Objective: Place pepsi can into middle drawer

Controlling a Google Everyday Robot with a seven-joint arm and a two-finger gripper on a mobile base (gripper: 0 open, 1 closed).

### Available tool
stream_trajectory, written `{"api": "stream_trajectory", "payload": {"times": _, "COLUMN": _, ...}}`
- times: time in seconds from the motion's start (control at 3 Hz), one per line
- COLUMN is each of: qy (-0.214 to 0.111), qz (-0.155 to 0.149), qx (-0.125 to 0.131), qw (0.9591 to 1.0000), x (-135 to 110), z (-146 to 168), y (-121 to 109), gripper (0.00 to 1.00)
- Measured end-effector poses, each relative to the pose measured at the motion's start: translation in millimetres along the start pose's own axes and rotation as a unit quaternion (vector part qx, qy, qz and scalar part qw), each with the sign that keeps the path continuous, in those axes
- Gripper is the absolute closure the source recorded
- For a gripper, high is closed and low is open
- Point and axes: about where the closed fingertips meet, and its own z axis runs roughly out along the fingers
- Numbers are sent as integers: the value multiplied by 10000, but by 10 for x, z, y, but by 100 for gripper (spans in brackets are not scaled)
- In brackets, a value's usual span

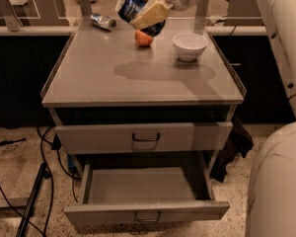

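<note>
Dark blue with white lettering, the pepsi can is pinched between the cream fingers of the gripper. It hangs in the air above the middle of the cabinet top, seen just over an orange. Its long axis is tilted, with one end up and to the left, so you should expect it to land on its side unless you level it. Your next move turns on one relation: the middle drawer lies well below the gripper and toward the camera. It is pulled open with its grey floor showing, and the upper drawer front sits between the two in height. You would have to come out past the top's near edge, then down. Also on the grey top are a white bowl beside the orange and a silvery can lying at the far left. Cables trail over the speckled floor on the left, and the pale arm fills the right.
</note>
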Motion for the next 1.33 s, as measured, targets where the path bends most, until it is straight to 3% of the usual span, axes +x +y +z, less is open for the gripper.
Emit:
{"api": "stream_trajectory", "payload": {"times": 0.33, "qy": 86, "qz": 365, "qx": 83, "qw": 9993, "x": 99, "z": -158, "y": 141, "gripper": 100}}
{"api": "stream_trajectory", "payload": {"times": 0.67, "qy": -1, "qz": 780, "qx": 392, "qw": 9962, "x": -47, "z": -642, "y": 504, "gripper": 100}}
{"api": "stream_trajectory", "payload": {"times": 1.0, "qy": -267, "qz": 1100, "qx": 688, "qw": 9912, "x": -377, "z": -955, "y": 948, "gripper": 100}}
{"api": "stream_trajectory", "payload": {"times": 1.33, "qy": -850, "qz": 1258, "qx": 888, "qw": 9844, "x": -706, "z": -928, "y": 1372, "gripper": 100}}
